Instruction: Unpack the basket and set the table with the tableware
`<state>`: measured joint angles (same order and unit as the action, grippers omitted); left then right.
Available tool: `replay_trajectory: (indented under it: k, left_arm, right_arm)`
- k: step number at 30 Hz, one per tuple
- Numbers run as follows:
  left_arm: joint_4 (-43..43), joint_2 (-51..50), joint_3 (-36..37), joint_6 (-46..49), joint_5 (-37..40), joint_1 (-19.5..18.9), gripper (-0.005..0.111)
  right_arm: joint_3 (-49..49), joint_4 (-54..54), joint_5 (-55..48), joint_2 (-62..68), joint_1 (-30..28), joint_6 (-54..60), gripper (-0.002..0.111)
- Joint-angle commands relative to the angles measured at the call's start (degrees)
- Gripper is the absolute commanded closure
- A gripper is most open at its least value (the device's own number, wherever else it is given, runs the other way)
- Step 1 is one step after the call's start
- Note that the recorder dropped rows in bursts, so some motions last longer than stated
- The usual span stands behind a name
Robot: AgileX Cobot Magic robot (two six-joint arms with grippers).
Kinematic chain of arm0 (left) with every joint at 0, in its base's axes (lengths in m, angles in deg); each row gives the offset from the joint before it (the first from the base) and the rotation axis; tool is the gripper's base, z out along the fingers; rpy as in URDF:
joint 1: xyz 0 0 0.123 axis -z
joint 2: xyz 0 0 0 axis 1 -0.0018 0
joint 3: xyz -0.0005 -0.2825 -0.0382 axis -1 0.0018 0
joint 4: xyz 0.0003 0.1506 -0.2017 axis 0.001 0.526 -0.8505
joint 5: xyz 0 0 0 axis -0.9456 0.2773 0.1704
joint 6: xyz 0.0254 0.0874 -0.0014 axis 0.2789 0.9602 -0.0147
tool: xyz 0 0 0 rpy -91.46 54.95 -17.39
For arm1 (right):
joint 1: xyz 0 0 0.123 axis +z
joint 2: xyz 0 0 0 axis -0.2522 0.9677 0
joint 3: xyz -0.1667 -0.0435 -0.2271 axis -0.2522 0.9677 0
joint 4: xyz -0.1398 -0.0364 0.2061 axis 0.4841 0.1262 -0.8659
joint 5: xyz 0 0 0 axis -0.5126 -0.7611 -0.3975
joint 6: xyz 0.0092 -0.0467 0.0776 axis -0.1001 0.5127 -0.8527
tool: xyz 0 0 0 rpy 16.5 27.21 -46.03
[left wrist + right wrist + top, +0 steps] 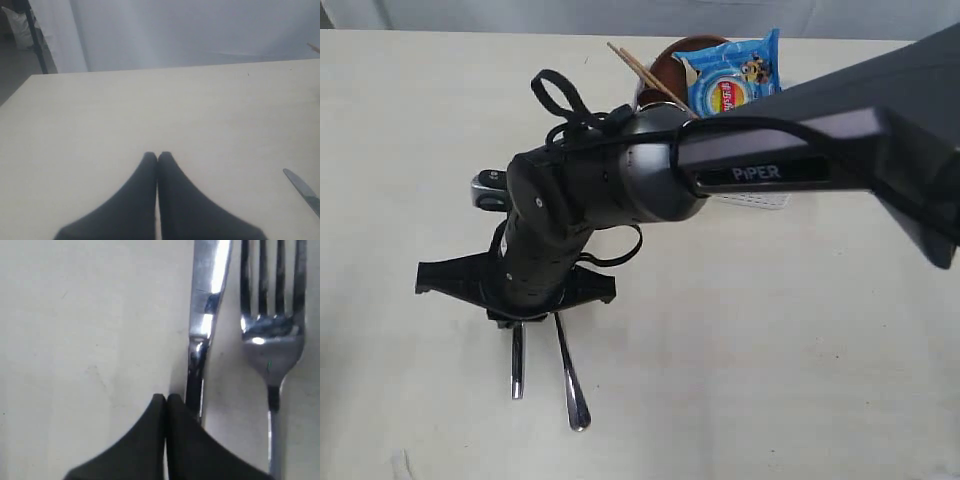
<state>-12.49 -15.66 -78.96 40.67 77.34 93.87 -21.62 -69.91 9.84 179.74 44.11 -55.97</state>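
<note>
A steel knife [205,315] and a steel fork [272,325] lie side by side on the table [800,350]. My right gripper [166,397] is shut with nothing in it, and its tips sit just beside the knife's handle. In the exterior view the right arm [620,180] reaches across and covers that gripper; two steel handles [517,362] [570,380] stick out below it. My left gripper [158,155] is shut and empty over bare table. The white basket [755,200] is mostly hidden behind the arm. A brown plate [665,65] and wooden chopsticks [638,68] show in it.
A blue chip bag [735,75] stands in the basket. A small silver part of the right arm's wrist peeks out at its left. A steel blade tip [302,187] lies at the edge of the left wrist view. A pale curtain [200,30] hangs behind the table's far edge.
</note>
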Motion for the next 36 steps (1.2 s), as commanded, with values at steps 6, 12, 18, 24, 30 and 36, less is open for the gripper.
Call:
replay_trajectory:
  k: [6, 12, 18, 24, 30, 36]
  left_arm:
    - [-0.24, 0.16, 0.20, -0.01, -0.03, -0.11, 0.107]
    - [-0.24, 0.16, 0.20, -0.01, -0.03, -0.11, 0.107]
    - [-0.24, 0.16, 0.20, -0.11, -0.03, -0.11, 0.107]
    - [-0.24, 0.16, 0.20, -0.11, -0.03, -0.11, 0.107]
    - [-0.24, 0.16, 0.20, -0.11, -0.03, -0.11, 0.107]
    - [-0.24, 0.16, 0.20, -0.11, -0.03, -0.11, 0.107]
  right_arm:
    - [0.12, 2.63, -7.02, -5.56, -6.23, 7.55, 0.084]
    - [0.12, 6.05, -16.89, -4.40, -6.57, 9.80, 0.063]
    - [0.12, 5.63, -13.43, -1.41, -5.23, 11.56, 0.067]
    - [0.12, 5.80, -10.67, -0.92, -4.98, 12.65, 0.067]
    - [0.12, 6.23, -7.83, 0.97, -4.98, 13.16, 0.067]
    - [0.12, 6.13, -6.81, 0.97, -6.53, 14.16, 0.092]
